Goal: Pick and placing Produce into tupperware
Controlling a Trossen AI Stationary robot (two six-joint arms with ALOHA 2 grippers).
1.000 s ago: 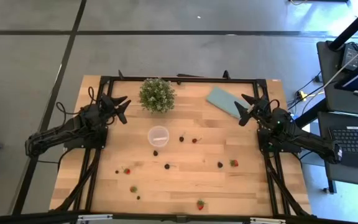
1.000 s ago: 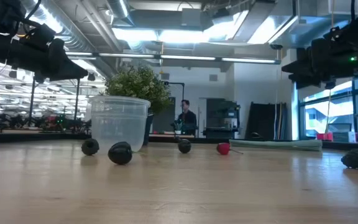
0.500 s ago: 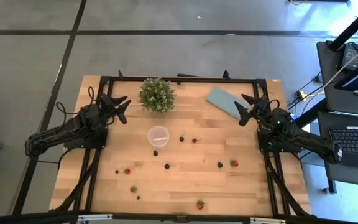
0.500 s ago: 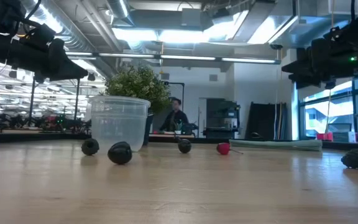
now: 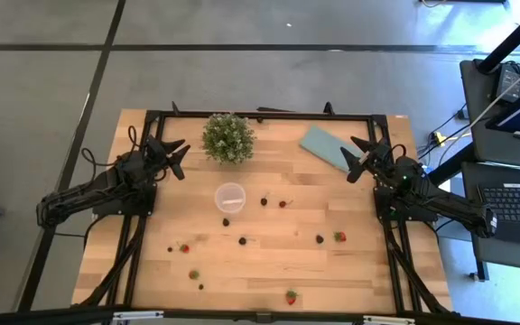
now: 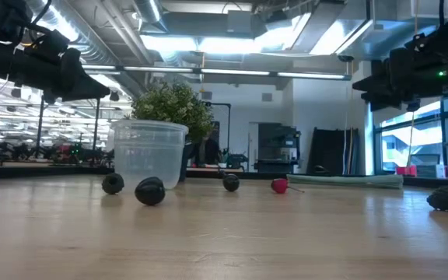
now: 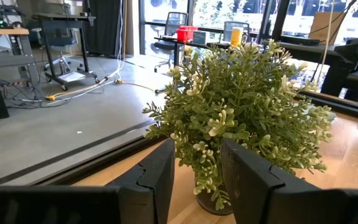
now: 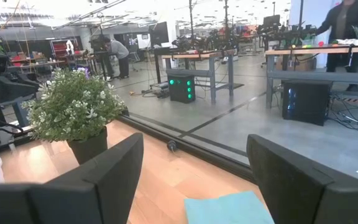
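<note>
The tupperware, a small clear round cup [image 5: 230, 196], stands upright near the table's middle, also in the low view [image 6: 148, 152]. The produce lies scattered on the wood around and in front of it: red strawberries [image 5: 339, 236] [image 5: 291, 295] [image 5: 185, 247] and dark berries [image 5: 243, 241] [image 5: 320, 239] [image 6: 150, 190]. My left gripper [image 5: 175, 154] hovers open at the far left, pointing at the potted plant [image 7: 197, 155]. My right gripper [image 5: 360, 155] hovers open at the far right, above the teal cloth's edge [image 8: 194, 149]. Neither holds anything.
A bushy green potted plant [image 5: 228, 137] stands at the far edge behind the cup. A flat teal cloth [image 5: 326, 147] lies at the far right. A black frame [image 5: 269, 115] runs around the table's sides.
Both arms and everything on the table have kept still. In the room beyond the table a person has walked leftward, behind the plant in the low view.
</note>
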